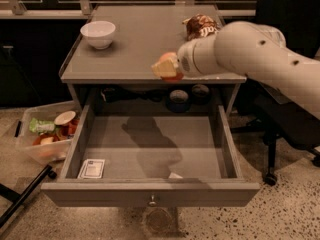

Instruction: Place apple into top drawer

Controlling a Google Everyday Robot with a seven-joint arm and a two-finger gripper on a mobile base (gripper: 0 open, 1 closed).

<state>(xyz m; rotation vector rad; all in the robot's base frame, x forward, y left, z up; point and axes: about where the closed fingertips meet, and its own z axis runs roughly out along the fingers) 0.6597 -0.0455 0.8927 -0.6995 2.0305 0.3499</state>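
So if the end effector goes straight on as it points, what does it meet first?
The end effector, holding the apple, points left in the picture over the table's front edge. The way looks free; the white bowl seems farther back, depth unclear.

Pretty dim overall, with light coming from above. The table [140, 39] top picks up a soft sheen, while everything behind and under it goes near black. The gripper [169, 70], clamped on the apple [163, 67] at the table's front edge, and the arm [250, 49] throw a fuzzy shadow onto the open top drawer [205, 151] bottom. The white arm is brightest, slightly washed out. The whole frame looks soft, and the speckled floor [290, 209] looks smeary.
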